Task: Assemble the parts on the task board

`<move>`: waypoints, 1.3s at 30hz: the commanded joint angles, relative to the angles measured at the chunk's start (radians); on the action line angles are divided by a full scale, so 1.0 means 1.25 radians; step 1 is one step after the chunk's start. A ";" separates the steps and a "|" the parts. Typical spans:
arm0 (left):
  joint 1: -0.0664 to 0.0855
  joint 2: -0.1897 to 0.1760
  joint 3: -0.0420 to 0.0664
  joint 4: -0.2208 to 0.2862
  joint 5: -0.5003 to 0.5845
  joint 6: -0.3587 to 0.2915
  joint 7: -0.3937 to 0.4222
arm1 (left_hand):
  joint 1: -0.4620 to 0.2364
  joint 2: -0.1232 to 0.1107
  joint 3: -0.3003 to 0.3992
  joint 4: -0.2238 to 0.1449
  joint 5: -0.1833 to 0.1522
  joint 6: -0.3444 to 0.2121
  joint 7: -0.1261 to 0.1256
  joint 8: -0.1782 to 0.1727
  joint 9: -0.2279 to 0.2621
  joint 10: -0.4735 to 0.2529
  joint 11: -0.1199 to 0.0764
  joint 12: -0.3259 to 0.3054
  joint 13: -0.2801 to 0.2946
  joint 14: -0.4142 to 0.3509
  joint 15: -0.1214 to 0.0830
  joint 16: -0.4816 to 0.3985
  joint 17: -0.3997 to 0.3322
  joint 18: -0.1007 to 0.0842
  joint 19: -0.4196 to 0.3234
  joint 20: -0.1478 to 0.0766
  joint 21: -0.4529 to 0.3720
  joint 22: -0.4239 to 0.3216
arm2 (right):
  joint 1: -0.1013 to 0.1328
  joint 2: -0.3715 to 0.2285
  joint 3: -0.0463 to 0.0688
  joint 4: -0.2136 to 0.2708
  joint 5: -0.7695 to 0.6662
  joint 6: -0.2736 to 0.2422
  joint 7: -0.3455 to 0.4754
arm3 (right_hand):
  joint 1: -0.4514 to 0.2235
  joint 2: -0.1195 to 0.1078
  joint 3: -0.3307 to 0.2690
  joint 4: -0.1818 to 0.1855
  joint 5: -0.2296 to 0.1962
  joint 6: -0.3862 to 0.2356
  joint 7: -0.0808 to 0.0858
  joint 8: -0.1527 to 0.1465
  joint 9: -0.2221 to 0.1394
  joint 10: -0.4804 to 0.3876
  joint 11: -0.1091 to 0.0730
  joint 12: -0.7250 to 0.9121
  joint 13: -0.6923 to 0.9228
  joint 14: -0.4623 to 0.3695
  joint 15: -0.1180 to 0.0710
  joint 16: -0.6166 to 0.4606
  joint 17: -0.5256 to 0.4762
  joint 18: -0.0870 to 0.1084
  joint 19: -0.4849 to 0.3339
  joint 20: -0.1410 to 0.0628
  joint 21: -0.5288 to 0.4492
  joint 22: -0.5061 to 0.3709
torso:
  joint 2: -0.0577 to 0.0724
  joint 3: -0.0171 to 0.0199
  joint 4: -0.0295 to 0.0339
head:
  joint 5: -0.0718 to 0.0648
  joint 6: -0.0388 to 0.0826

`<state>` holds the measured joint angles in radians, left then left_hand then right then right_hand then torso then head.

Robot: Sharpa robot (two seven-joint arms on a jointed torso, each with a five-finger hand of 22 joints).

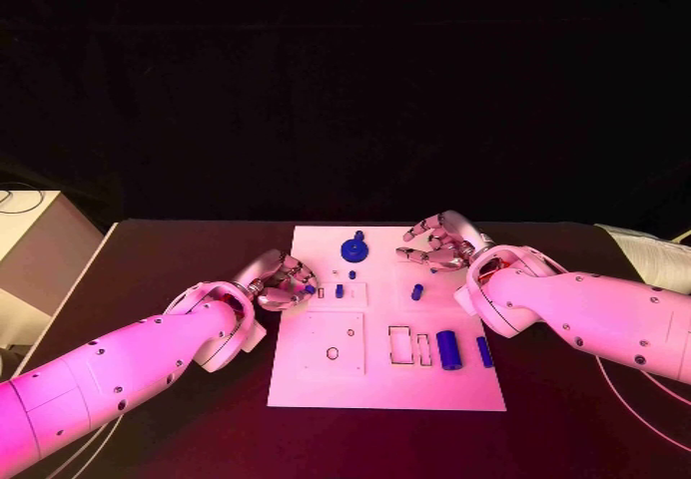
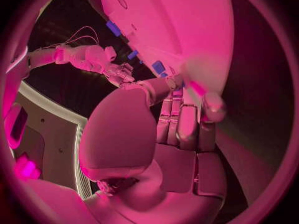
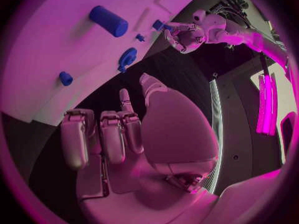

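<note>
Both arms flank the task board (image 1: 386,384): left hand (image 1: 283,279) pinches a blue part (image 1: 309,289) at its edge, right hand (image 1: 440,242) curled, holding nothing.

The left hand (image 1: 284,279) covered the task board's (image 1: 386,384) left edge, and a small blue part (image 1: 309,289) at its fingertips was too small to identify. Whether the hand gripped that part could not be determined. The right hand (image 1: 443,242) hid the board's upper right corner.

Task board (image 1: 386,384) centre of table (image 1: 173,249); cylinder (image 1: 449,349) on it at 4 o'clock, disc part (image 1: 354,248) at 12.
</note>
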<state>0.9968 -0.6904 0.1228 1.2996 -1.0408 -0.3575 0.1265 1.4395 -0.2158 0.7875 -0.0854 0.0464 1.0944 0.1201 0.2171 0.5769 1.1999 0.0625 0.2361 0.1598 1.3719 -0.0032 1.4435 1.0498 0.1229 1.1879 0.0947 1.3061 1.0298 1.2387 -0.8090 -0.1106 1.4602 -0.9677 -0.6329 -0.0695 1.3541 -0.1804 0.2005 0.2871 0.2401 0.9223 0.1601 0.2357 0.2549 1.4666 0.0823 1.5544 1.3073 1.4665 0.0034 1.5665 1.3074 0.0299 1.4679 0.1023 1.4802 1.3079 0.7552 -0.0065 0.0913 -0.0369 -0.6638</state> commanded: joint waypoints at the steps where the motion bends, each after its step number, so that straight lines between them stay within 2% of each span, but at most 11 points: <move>1: -0.006 -0.001 -0.005 -0.003 -0.010 0.017 -0.030 | 0.001 0.011 -0.008 0.001 0.002 0.007 0.002 -0.005 -0.003 0.000 0.004 0.012 0.025 -0.006 0.000 -0.005 -0.002 0.004 -0.006 -0.001 -0.001 0.002 | 0.000 0.000 0.000 0.001 -0.008 0.009 0.006 | -0.006 -0.001 0.006 0.000 0.003 -0.001 -0.004 0.004 0.001 0.072 -0.008 0.001 0.201 0.083 -0.005 0.003 0.211 -0.003 0.052 -0.004 -0.003 0.146 | 0.000 -0.0004 0.0007 | 0.000 0.000; 6: -0.006 -0.001 -0.005 -0.003 -0.001 0.004 -0.023 | 0.000 0.017 -0.018 -0.002 0.002 0.008 0.001 -0.007 -0.010 -0.010 0.004 0.032 0.042 -0.006 0.000 -0.004 0.000 0.003 -0.007 -0.001 0.001 0.004 | 0.000 0.000 0.000 0.001 -0.008 0.009 0.007 | -0.006 -0.001 0.006 0.000 0.003 -0.001 -0.004 0.004 0.001 0.072 -0.008 0.001 0.201 0.083 -0.005 0.003 0.211 -0.003 0.052 -0.004 -0.003 0.146 | 0.000 -0.0007 0.0005 | 0.000 0.000; 13: -0.006 0.000 -0.005 -0.002 0.021 -0.018 -0.002 | -0.002 0.025 -0.033 -0.007 0.002 0.009 0.001 -0.009 -0.022 -0.035 0.002 0.084 0.083 -0.009 -0.001 -0.006 -0.004 0.003 -0.009 -0.002 0.001 0.005 | 0.000 0.000 0.000 0.001 -0.008 0.009 0.007 | -0.009 -0.001 0.007 0.000 0.003 -0.001 -0.004 0.005 0.002 0.072 -0.008 0.001 0.201 0.083 -0.005 0.003 0.211 -0.003 0.052 -0.004 -0.004 0.146 | 0.000 -0.0004 0.0002 | 0.001 0.002; 19: -0.006 0.003 -0.005 -0.002 0.038 -0.025 0.012 | -0.002 0.026 -0.033 -0.008 0.002 0.010 0.002 -0.009 -0.023 -0.039 0.002 0.093 0.090 -0.009 -0.001 -0.006 -0.004 0.004 -0.010 -0.002 0.001 0.004 | 0.000 0.000 0.000 0.001 -0.008 0.009 0.007 | -0.009 -0.001 0.007 0.000 0.003 -0.001 -0.004 0.005 0.002 0.072 -0.008 0.001 0.201 0.083 -0.005 0.003 0.211 -0.003 0.052 -0.004 -0.004 0.146 | 0.000 -0.0001 0.0002 | 0.001 0.003; 30: -0.006 0.008 -0.005 -0.004 0.042 -0.005 0.009 | -0.001 0.026 -0.032 -0.009 0.002 0.013 0.000 -0.008 -0.024 -0.041 0.001 0.096 0.093 -0.009 -0.002 -0.007 -0.005 0.004 -0.011 -0.002 0.000 0.003 | 0.000 0.000 0.000 0.000 -0.008 0.009 0.007 | -0.009 -0.001 0.007 0.000 0.003 -0.001 -0.004 0.005 0.002 0.072 -0.008 0.001 0.201 0.083 -0.005 0.003 0.211 -0.003 0.052 -0.004 -0.004 0.146 | 0.000 0.0001 0.0001 | 0.000 0.002; 39: -0.006 0.009 -0.005 -0.004 0.032 0.035 -0.010 | 0.000 0.028 -0.026 -0.011 0.002 0.014 -0.003 -0.009 -0.026 -0.052 0.001 0.094 0.093 -0.012 -0.002 -0.008 -0.009 0.004 -0.014 -0.003 0.000 0.001 | -0.001 0.000 0.000 0.000 -0.008 0.009 0.007 | -0.009 -0.001 0.007 0.000 0.003 -0.001 -0.004 0.005 0.002 0.072 -0.008 0.001 0.201 0.083 -0.005 0.003 0.211 -0.003 0.052 -0.004 -0.004 0.146 | 0.000 0.0000 0.0001 | -0.001 0.002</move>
<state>0.9937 -0.6812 0.1200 1.2954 -0.9978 -0.3657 0.1358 1.4385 -0.1882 0.7515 -0.0967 0.0463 1.1043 0.1159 0.2102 0.5456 1.1433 0.0642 0.3543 0.2130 1.3647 -0.0032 1.4396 1.0385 0.1231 1.1773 0.0910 1.3061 1.0313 1.2387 -0.8092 -0.1106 1.4600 -0.9678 -0.6327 -0.0692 1.3541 -0.1804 0.2032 0.2898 0.2401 0.9223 0.1601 0.2356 0.2562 1.4637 0.0794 1.5544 1.3078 1.4665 0.0034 1.5665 1.3074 0.0300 1.4679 0.1023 1.4802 1.3074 0.7558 -0.0064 0.0912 -0.0376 -0.6607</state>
